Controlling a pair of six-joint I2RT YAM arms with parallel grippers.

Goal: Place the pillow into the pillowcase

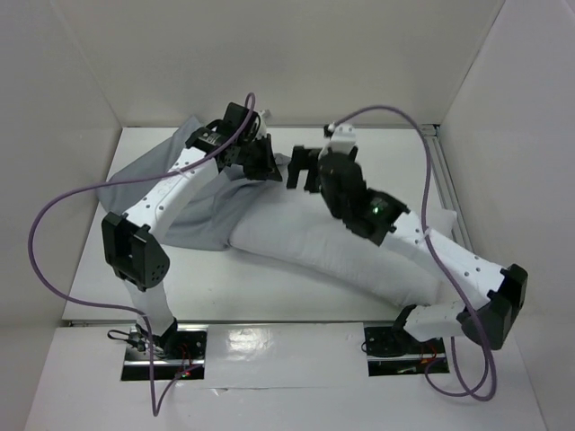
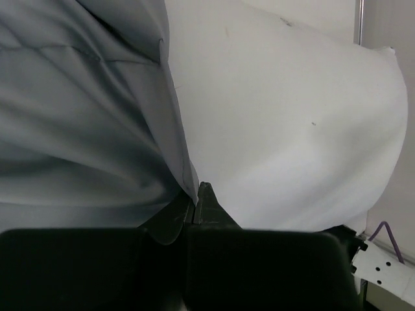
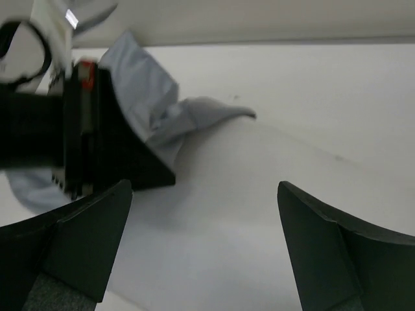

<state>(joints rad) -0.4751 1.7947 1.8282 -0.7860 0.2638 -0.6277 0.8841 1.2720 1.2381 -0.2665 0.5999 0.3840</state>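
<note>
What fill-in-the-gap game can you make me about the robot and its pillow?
1. The left pincer is ____ on the edge of the pillowcase.
2. The right pincer is ____ and holds nothing, just above the pillow.
3. The pillowcase is blue-grey, but the pillow is ____.

Missing words: shut; open; white.

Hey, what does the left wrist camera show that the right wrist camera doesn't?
Left wrist only: a purple cable beside the pillow. Right wrist only: the right end effector, open and empty over the pillow. Both show the grey pillowcase lying against the white pillow.
</note>
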